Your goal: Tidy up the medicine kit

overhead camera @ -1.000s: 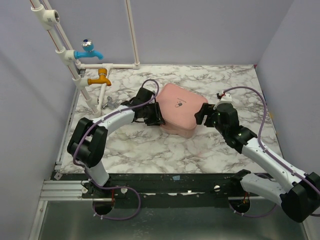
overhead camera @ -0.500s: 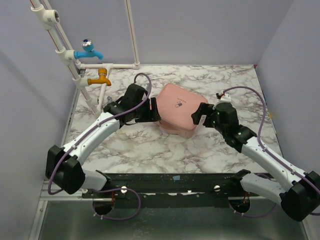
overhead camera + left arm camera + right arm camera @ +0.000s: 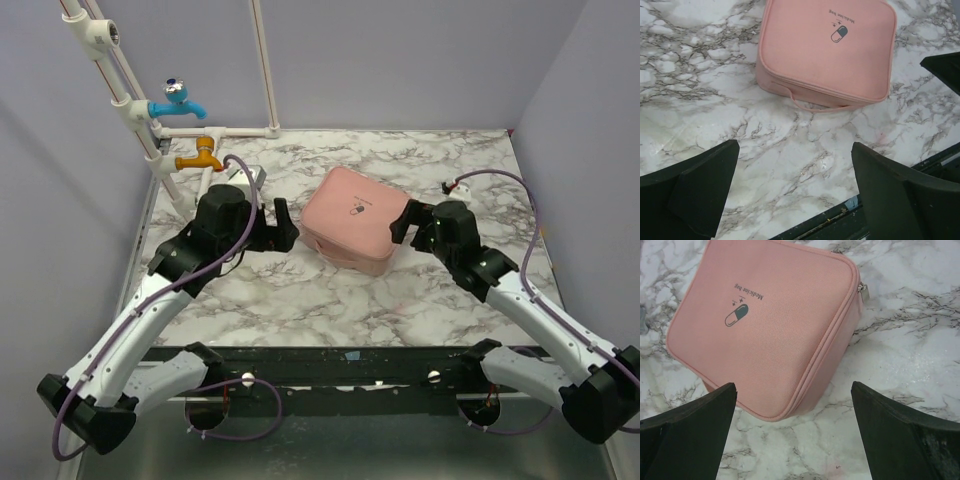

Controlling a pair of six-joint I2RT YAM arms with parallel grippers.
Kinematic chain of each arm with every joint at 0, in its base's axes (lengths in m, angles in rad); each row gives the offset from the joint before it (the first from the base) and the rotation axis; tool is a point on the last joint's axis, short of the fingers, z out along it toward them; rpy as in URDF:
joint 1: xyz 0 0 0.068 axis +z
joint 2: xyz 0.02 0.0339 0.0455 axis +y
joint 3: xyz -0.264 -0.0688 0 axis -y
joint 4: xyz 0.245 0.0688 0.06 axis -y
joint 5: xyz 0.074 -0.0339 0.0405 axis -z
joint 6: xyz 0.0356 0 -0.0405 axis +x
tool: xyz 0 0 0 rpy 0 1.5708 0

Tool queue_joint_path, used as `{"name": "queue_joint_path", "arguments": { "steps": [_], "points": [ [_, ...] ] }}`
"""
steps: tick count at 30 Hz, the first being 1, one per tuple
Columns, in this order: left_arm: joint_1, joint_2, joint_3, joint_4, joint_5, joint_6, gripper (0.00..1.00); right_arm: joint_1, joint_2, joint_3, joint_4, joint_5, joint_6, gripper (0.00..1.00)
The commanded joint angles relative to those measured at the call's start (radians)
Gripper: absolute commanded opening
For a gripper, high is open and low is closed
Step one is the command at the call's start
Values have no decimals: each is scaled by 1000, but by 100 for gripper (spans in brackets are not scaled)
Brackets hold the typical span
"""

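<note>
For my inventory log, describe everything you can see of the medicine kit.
The medicine kit is a pale pink fabric case with rounded corners, a pill logo and "Medicine bag" printed on its lid. It looks zipped shut, with a metal zip pull at one corner and a strap along one side. It lies flat, lid up, on the marble table; nothing else touches it.

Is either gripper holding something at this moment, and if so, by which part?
Nothing is held. The left gripper and the right gripper both stand open, apart from the closed medicine kit lying between them.
</note>
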Motion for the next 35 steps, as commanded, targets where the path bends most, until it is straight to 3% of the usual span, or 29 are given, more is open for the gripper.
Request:
{"name": "queue_joint_path", "arguments": {
  "steps": [1, 11, 20, 28, 35],
  "points": [
    [-1, -111, -65, -25, -95, 48, 98, -2, -82, -6, -14, 23, 23, 100],
    [0, -368, -231, 26, -159, 58, 99, -2, -196, -96, 11, -14, 40, 100],
    [0, -490, -281, 22, -187, 55, 98, -2, -376, -253, 139, -34, 5, 100],
    [3, -538, -320, 60, -211, 65, 99, -2, -351, -302, 217, -31, 15, 100],
    [2, -538, -328, 53, -239, 66, 99, -3, -372, -271, 185, -49, -27, 100]
  ]
}}
